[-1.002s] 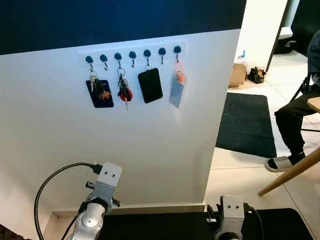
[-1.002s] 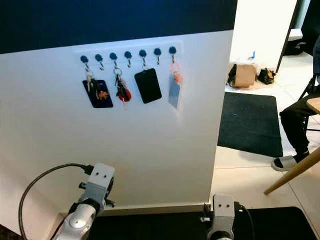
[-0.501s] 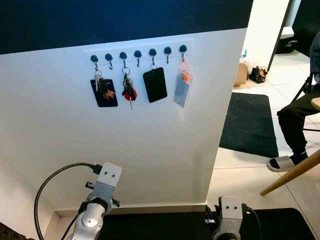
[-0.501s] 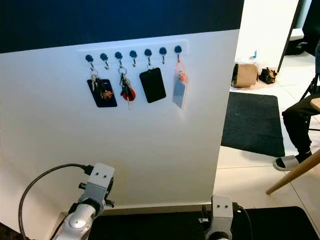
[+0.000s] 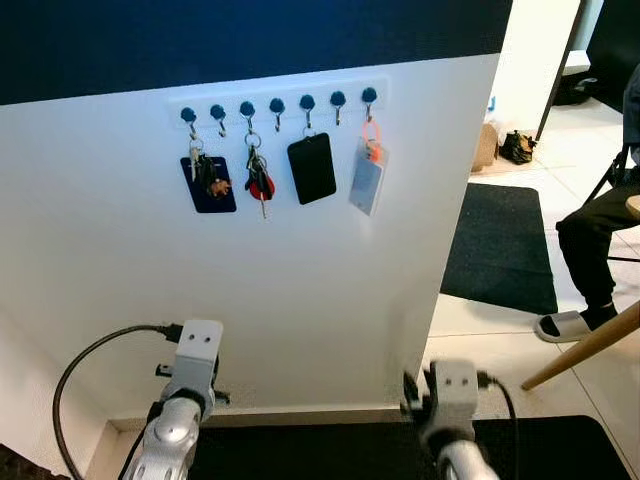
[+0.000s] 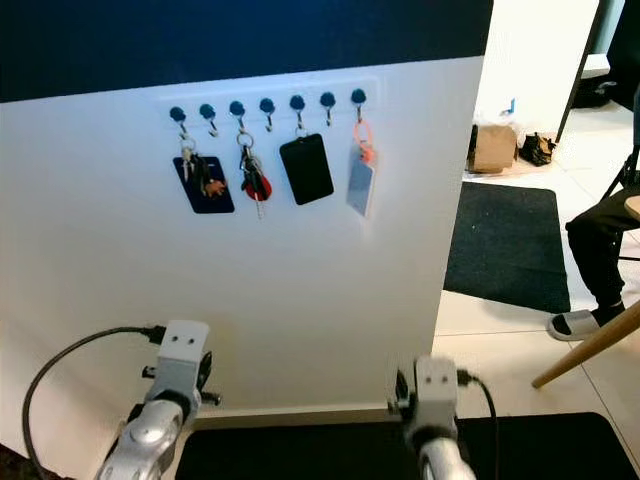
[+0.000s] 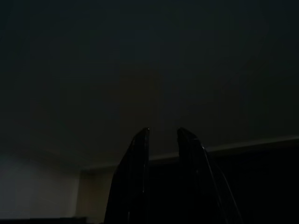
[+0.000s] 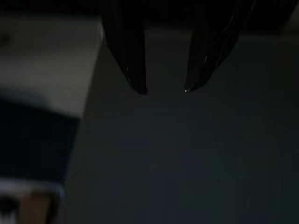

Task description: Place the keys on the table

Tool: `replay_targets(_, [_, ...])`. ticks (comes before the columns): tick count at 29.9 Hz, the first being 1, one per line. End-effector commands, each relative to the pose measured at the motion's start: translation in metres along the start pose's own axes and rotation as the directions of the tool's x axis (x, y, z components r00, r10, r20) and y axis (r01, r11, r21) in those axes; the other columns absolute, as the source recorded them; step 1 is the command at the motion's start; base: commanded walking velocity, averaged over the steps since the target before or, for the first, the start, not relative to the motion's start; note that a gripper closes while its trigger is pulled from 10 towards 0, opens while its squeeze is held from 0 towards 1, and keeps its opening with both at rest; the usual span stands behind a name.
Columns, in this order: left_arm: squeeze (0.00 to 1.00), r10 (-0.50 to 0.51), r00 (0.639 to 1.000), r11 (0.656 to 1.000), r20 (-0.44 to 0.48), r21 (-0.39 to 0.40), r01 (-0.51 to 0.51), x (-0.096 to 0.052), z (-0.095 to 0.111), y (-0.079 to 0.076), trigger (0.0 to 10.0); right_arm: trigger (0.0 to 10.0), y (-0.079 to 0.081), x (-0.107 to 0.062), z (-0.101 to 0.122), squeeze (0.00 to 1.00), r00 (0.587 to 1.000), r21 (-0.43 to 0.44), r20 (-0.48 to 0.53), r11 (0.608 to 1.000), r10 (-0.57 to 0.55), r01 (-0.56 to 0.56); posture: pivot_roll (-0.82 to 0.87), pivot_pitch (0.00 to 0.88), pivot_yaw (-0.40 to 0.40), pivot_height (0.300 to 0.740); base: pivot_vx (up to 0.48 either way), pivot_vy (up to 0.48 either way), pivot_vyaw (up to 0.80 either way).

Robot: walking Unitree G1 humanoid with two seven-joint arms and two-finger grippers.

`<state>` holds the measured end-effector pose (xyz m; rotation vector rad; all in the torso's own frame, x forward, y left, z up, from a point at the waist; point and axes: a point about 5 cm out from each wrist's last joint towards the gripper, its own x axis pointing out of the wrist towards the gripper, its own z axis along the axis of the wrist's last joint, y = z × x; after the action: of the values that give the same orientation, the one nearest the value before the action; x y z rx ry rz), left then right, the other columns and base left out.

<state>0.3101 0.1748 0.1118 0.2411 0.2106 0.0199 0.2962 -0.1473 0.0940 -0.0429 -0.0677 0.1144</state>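
Two key bunches hang from a row of blue hooks (image 5: 277, 103) on the white wall ahead. One has a red fob (image 5: 259, 183); the other lies against a dark blue tag (image 5: 207, 182). Both arms are low in front of the wall, well below the hooks: left wrist (image 5: 190, 365), right wrist (image 5: 447, 395), blurred. In the dark left wrist view, my left gripper (image 7: 162, 134) shows a narrow gap with nothing between its fingers. My right gripper (image 8: 164, 91) is open and holds nothing, facing the wall.
A black card (image 5: 312, 168) and a clear badge on an orange ring (image 5: 367, 180) hang further right. The wall ends at a corner on the right. Beyond it lie a dark mat (image 5: 500, 245), a seated person's leg (image 5: 590, 250) and a slanted wooden leg (image 5: 585, 345).
My right wrist has risen and blurs with motion; the left wrist has shifted slightly left. The camera has turned a little, sliding the hooks rightward in the picture.
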Motion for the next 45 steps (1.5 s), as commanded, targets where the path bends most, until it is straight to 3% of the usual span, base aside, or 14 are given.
replay_targets(1, [0.0,0.011,0.999,0.999,-0.037,0.032,-0.009,-0.001,-0.002,0.008,10.0,10.0,0.005,-0.001,0.002,0.0,1.0,-0.005,-0.002,1.0,0.022,-0.022,0.04,0.171,0.108,0.74,0.0,0.0,0.0])
replay_targets(4, [0.0,0.013,0.999,1.0,-0.038,0.01,-0.012,0.0,0.011,0.012,10.0,10.0,0.008,0.006,0.022,0.0,0.997,-0.014,0.062,0.999,0.041,-0.04,0.05,0.179,0.104,0.74,0.0,0.0,0.0])
replay_targets(7, [0.0,0.147,0.986,0.97,0.078,-0.207,-0.129,0.0,0.053,0.028,10.0,10.0,0.012,0.015,0.057,0.0,0.985,0.022,0.165,0.998,0.048,-0.052,0.06,0.188,0.104,0.74,0.0,0.0,0.0])
replay_targets(9, [0.0,0.157,0.98,0.951,0.121,-0.286,-0.117,-0.003,0.064,0.031,10.0,10.0,0.012,0.018,0.066,0.0,0.986,0.063,0.163,0.998,0.021,-0.032,0.07,0.192,0.103,0.74,0.0,0.0,0.0])
replay_targets(10, [0.0,0.137,0.98,0.974,0.146,-0.201,-0.106,-0.006,0.067,0.03,10.0,10.0,0.01,0.019,0.069,0.0,0.988,0.073,0.157,0.997,-0.003,-0.009,0.07,0.198,0.101,0.74,0.0,0.0,0.0])
replay_targets(13, [0.0,0.095,0.983,0.991,0.156,-0.106,-0.079,-0.01,0.067,0.027,10.0,10.0,0.008,0.02,0.072,0.0,0.991,0.121,0.134,0.993,-0.021,0.004,0.07,0.204,0.098,0.74,0.0,0.0,0.0])
replay_targets(18, [0.0,-0.006,0.995,0.979,0.104,-0.202,0.027,-0.015,0.075,0.013,10.0,10.0,0.004,0.018,0.08,0.0,0.993,0.144,0.119,0.99,-0.007,-0.01,0.08,0.216,0.081,0.74,0.0,0.0,0.0])
replay_targets(26, [0.0,-0.013,0.965,0.98,0.264,-0.188,0.065,-0.009,0.099,0.011,10.0,10.0,0.015,0.026,0.089,0.0,0.986,0.049,0.165,0.999,-0.028,0.02,0.11,0.199,0.0,0.74,0.0,0.0,0.0])
replay_targets(30, [0.0,0.126,0.944,0.984,0.304,-0.159,-0.08,-0.01,0.109,0.025,10.0,10.0,0.028,0.038,0.098,0.0,0.983,0.016,0.185,1.0,0.015,-0.018,0.12,0.158,0.004,0.74,0.0,0.0,0.0])
replay_targets(35, [0.0,0.209,0.925,0.966,0.316,-0.217,-0.144,-0.018,0.105,0.022,10.0,10.0,0.003,0.041,0.093,0.0,0.986,0.069,0.163,0.998,-0.015,0.003,0.13,0.149,-0.003,0.74,0.0,0.0,0.0])
replay_targets(37, [0.0,0.216,0.904,0.974,0.368,-0.143,-0.175,-0.021,0.112,0.023,10.0,10.0,0.002,0.043,0.096,0.0,0.985,0.046,0.171,0.999,-0.022,0.014,0.15,0.144,-0.016,0.74,0.0,0.0,0.0])
replay_targets(38, [0.0,0.22,0.881,0.975,0.42,-0.073,-0.209,-0.021,0.122,0.031,10.0,10.0,0.01,0.046,0.099,0.0,0.982,0.04,0.19,0.999,-0.008,0.001,0.15,0.139,-0.012,0.74,0.0,0.0,0.0])
replay_targets(41, [0.0,0.221,0.876,0.974,0.429,-0.062,-0.216,-0.021,0.123,0.033,10.0,10.0,0.012,0.047,0.1,0.0,0.981,0.041,0.195,0.999,-0.004,-0.004,0.15,0.139,-0.012,0.74,0.0,0.0,0.0])
replay_targets(45, [0.0,0.263,0.85,0.964,0.457,-0.082,-0.255,-0.011,0.139,0.054,10.0,10.0,0.03,0.048,0.103,0.0,0.973,0.018,0.221,0.997,0.068,-0.073,0.13,0.121,0.008,0.74,0.0,0.0,0.0])
